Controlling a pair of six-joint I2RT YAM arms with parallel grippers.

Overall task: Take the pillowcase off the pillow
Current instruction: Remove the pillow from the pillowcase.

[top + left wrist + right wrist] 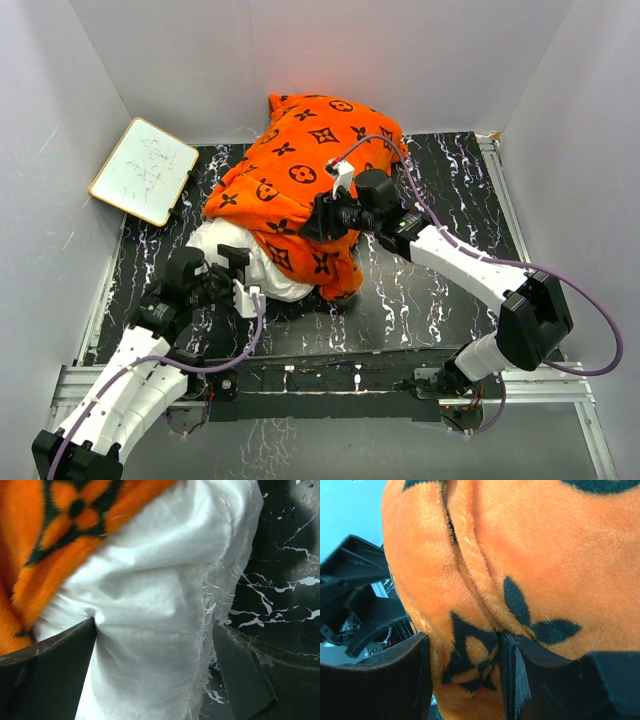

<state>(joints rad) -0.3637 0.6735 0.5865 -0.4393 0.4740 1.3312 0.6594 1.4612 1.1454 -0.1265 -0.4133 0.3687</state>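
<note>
The pillowcase [300, 170] lies in a heap on the black marbled table [440, 300], running from the middle toward 12 o'clock. It covers most of the pillow [240, 255], whose bare white end sticks out at the heap's 7 o'clock side.

The right gripper [330, 215] sits on the heap's 5 o'clock flank, clenched on a fold of the orange plush. In the right wrist view, both fingers press against that fold.

The left gripper [240, 285] is at the pillow's bare end with its jaws spread wide. The white cloth bulges between them, and one finger [50, 680] touches it, but it is not squeezed.

A whiteboard [143, 170] leans at 10 o'clock, well apart from the heap.
</note>
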